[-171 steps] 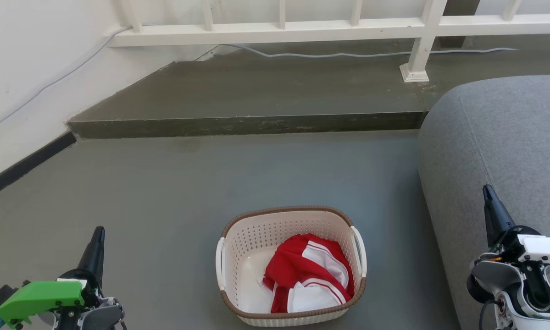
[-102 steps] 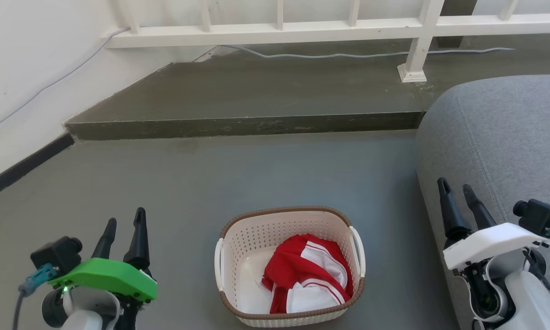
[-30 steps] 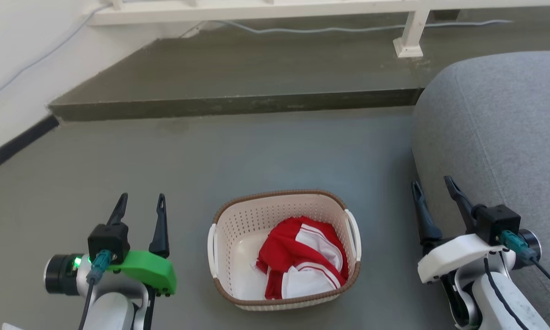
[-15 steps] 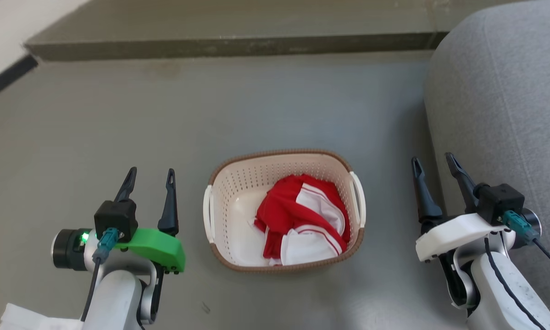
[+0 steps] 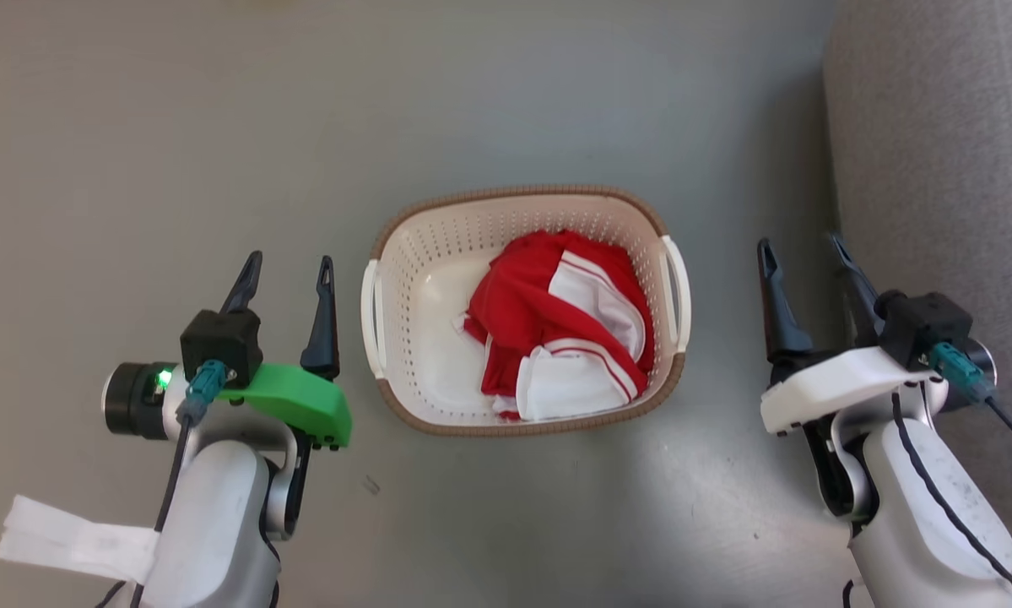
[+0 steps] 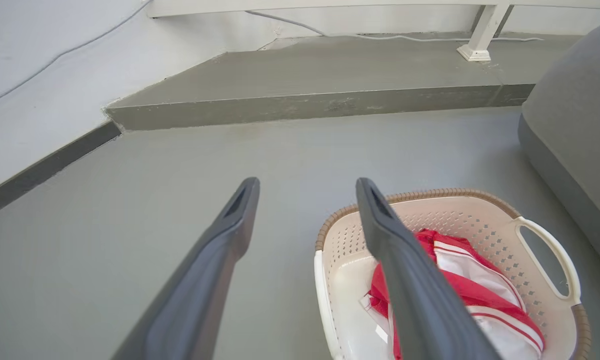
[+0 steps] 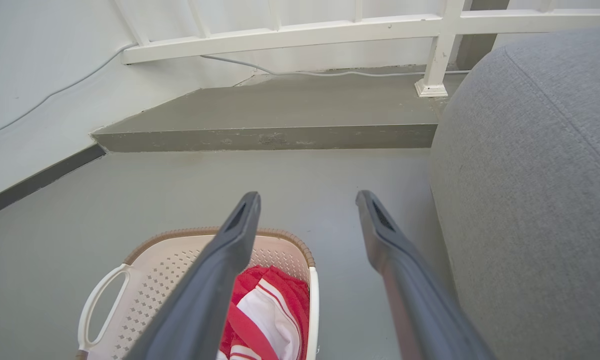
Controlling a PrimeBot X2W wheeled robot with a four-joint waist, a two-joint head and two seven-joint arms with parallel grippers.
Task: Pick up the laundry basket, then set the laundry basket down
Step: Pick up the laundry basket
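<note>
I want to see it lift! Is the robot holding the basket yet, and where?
Nothing is held. The left pincer and right pincer are open, beside the laundry basket, not touching it.

No writing, label, brand, number or sign is legible, neither on the cream-white perforated plastic laundry basket (image 5: 438, 245) nor on the red-and-white cloth (image 5: 556, 321) lying inside it.

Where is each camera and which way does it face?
Head view: on the head, facing steeply down at the laundry basket; left gripper and right gripper, open, flank it.
Left wrist view: on the left wrist, facing along its fingers toward the step; basket lower right.
Right wrist view: on the right wrist, same heading; its fingers, basket lower left, sofa right.
Wrist views share: basket, step, sofa.
</note>
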